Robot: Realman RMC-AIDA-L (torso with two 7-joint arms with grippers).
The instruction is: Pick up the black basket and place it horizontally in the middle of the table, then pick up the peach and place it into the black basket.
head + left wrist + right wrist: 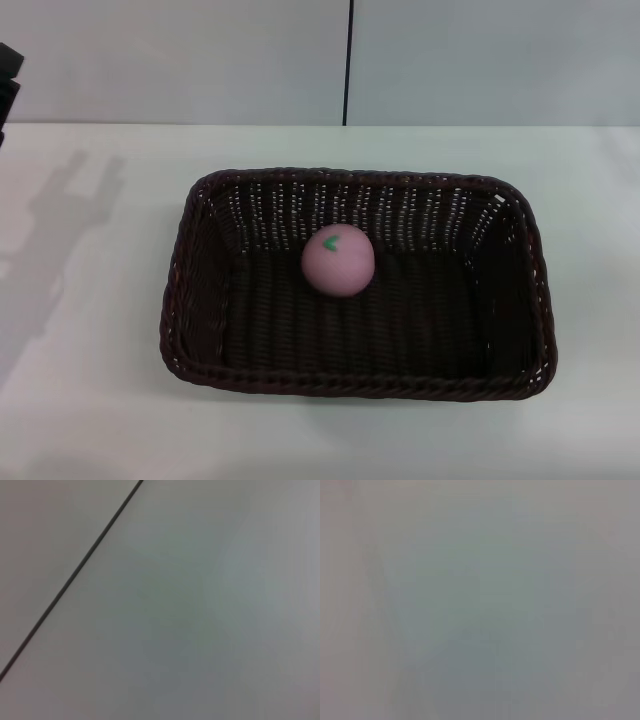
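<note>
1. The black basket (350, 385) sits flat on the table (90, 400), about in the middle of it. Its long sides run left to right and its open top faces up.
2. The basket's braided rim is level all the way round, and all four sloping woven walls show, with the floor dark between them.
3. The peach (339, 260) lies inside the basket, resting on the floor. It is towards the far wall and about midway between the left and right walls. I cannot tell whether it touches the far wall.
4. The peach's small green leaf mark (331, 240) is turned up and a little to the far side.
5. My left gripper is part open. The head view does not show my right gripper, so I cannot tell whether it is spread apart or closed. Nothing grips the basket or the peach.
6. A dark shape (8, 85) cuts in at the far left edge of the head view, above the table's far edge. Too little of it shows for me to tell what it is.
7. A soft grey shadow (60, 230) falls across the left part of the table, well apart from the basket.
8. Behind the table stands a pale wall (180, 60) with one thin dark vertical seam (348, 60).
9. My left wrist camera sees only a pale flat surface crossed by a thin dark slanting line (70, 582).
10. My right wrist camera sees only plain pale grey.
</note>
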